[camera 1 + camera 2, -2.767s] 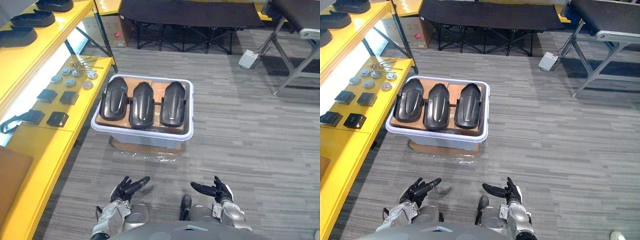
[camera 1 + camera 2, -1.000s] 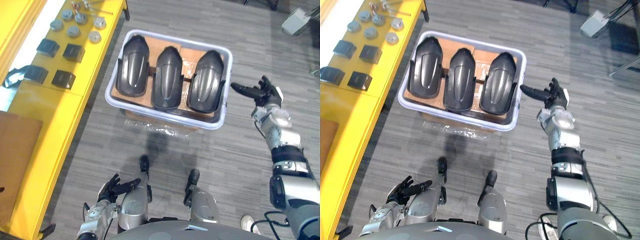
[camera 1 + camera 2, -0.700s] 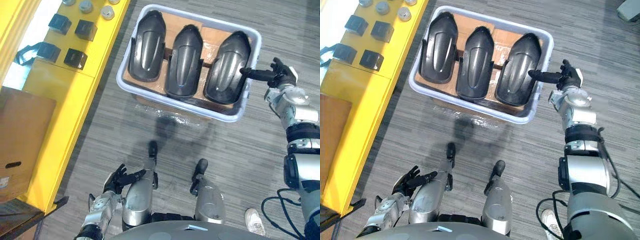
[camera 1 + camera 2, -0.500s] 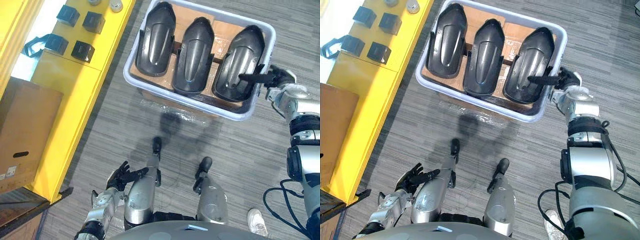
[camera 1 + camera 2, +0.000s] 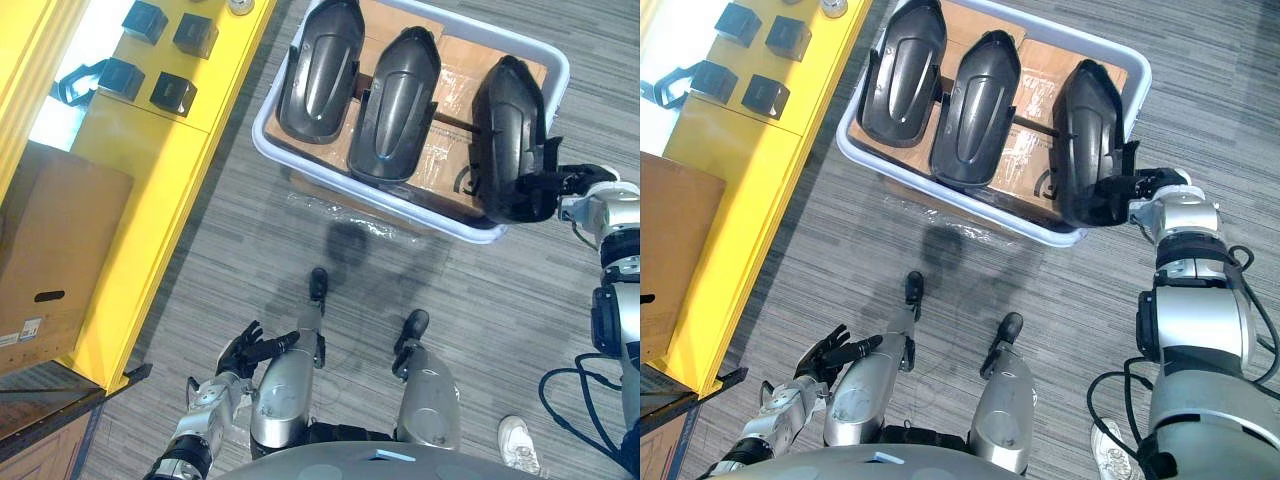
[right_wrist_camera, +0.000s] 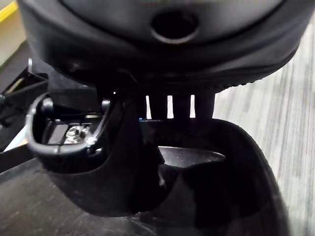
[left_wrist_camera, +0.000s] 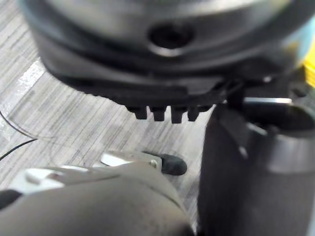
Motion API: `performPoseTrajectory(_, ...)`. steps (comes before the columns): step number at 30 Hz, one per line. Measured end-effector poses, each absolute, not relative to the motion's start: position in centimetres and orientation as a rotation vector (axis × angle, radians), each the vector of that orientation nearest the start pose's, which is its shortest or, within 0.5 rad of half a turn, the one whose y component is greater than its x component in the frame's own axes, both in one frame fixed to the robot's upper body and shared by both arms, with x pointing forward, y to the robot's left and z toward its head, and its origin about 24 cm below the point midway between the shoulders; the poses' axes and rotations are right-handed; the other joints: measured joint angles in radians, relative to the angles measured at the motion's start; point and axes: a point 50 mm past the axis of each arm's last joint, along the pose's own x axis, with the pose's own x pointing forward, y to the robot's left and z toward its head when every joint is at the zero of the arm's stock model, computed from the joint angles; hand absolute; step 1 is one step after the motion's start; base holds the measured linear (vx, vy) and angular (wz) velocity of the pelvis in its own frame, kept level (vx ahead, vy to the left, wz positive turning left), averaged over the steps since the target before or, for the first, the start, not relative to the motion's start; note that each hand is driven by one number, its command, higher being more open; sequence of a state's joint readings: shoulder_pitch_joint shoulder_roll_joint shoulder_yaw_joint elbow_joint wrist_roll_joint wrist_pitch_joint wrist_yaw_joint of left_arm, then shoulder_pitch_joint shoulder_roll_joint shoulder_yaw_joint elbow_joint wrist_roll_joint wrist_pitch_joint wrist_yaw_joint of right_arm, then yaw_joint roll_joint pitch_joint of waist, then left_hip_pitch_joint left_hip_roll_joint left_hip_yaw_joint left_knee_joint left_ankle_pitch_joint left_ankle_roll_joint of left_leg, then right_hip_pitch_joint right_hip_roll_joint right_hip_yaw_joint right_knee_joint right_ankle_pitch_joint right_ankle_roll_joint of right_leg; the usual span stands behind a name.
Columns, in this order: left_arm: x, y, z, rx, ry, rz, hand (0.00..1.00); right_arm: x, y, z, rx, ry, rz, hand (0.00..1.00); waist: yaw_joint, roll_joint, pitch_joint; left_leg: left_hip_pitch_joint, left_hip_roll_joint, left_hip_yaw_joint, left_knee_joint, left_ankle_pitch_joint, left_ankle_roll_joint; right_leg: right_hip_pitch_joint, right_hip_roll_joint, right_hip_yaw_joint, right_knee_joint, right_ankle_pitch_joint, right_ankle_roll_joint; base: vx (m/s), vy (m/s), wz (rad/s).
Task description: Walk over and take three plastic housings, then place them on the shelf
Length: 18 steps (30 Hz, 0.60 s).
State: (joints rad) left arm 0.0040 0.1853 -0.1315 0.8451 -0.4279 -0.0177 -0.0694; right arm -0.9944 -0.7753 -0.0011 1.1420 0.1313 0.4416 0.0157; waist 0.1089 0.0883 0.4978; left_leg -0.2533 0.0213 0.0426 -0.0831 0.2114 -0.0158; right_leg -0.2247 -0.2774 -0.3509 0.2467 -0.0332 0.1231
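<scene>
Three dark plastic housings lie on cardboard in a white bin (image 5: 268,150) on the floor. The left housing (image 5: 320,70) and the middle housing (image 5: 395,105) lie flat, side by side. The right housing (image 5: 510,130) is tipped up a little at the bin's right end. My right hand (image 5: 578,188) is shut on its near end, fingers curled round the rim; the right wrist view shows the housing's hollow inside (image 6: 206,196) past the fingers. My left hand (image 5: 245,352) hangs low at my left side, open, holding nothing.
A yellow shelf (image 5: 130,200) runs along the left, with small black parts (image 5: 172,92) and a cardboard box (image 5: 55,250) on it. Grey plank floor lies between the bin and me. A white shoe (image 5: 518,445) stands at the lower right.
My right hand reached across to the right housing and curled its fingers on it; the housing tipped a little from flat. The camera moved closer over the bin.
</scene>
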Motion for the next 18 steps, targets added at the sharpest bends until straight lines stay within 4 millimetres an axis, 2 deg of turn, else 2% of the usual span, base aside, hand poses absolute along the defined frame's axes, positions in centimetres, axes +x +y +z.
performPoseTrajectory(7,17.0,19.4,-12.2,-0.192,0.789,0.071,1.0,34.9,-36.6,14.7,-0.186,0.487,-0.67,0.0,0.0,0.0,0.0,0.008,0.002,0.006,-0.001,0.004,-0.003,0.002,0.0,0.005,0.013,-0.007,0.0,0.0,-0.05,0.01)
performPoseTrajectory(11,17.0,19.3,-12.0,-0.189,0.761,0.068,1.0,34.6,-36.9,14.7,-0.213,0.441,-0.762,0.0,-0.005,0.0,0.0,0.045,0.001,0.016,-0.004,0.009,0.004,0.036,0.0,0.014,0.007,-0.006,0.0,0.01,-0.049,-0.06)
performPoseTrajectory(14,17.0,19.0,-11.3,-0.193,0.694,0.071,1.0,34.6,-37.0,16.5,-0.242,0.292,-0.85,0.0,-0.028,0.0,0.0,0.061,0.002,0.019,-0.006,0.008,0.003,0.058,0.002,0.015,-0.011,-0.002,0.007,0.0,-0.041,-0.02)
performPoseTrajectory(18,18.3,17.7,-9.2,-0.23,0.564,0.063,1.0,33.6,-36.5,20.8,-0.341,-0.055,-0.956,0.0,-0.052,-0.002,-0.003,0.107,0.004,0.031,-0.006,-0.016,-0.002,0.119,0.012,0.026,-0.062,0.011,0.025,0.03,-0.035,-0.09)
